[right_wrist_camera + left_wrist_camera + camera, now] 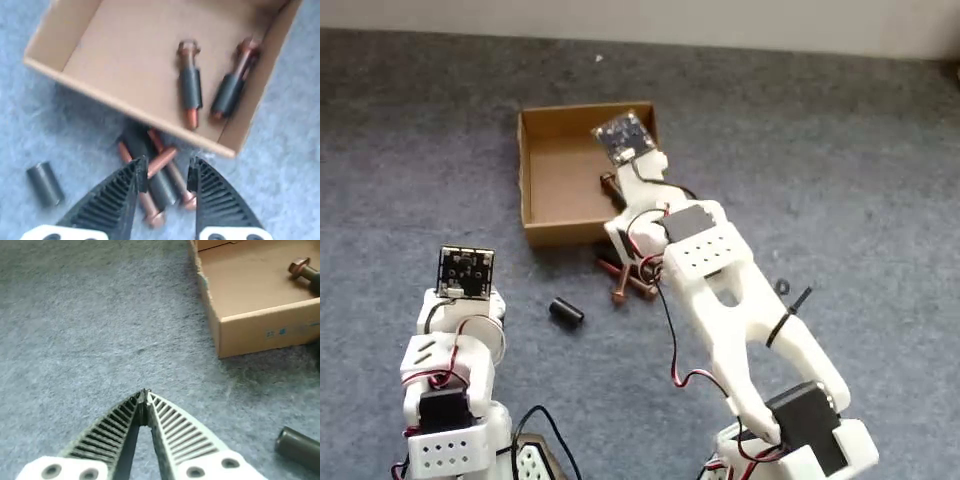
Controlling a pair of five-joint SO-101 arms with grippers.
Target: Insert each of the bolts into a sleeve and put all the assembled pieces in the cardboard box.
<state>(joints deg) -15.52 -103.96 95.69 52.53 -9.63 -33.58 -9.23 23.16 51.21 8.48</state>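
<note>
Boxed: two assembled pieces (190,85) are lying in the cardboard box (120,45).
Waiting: loose bolts (623,284), sleeve (566,313) at their 8 o'clock.
My right gripper (167,162): hanging open.
My left gripper (145,396): closed, empty.

Grey felt-like carpet (860,160) covering whole work surface, fibres showing speckled texture. Pale strip (720,20) running along far edge. Soft even light falling, shadows lying faint.

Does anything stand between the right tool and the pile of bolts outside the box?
Nothing visible does. The open right tool has the pile of bolts just ahead, on the carpet beside the cardboard box.
</note>
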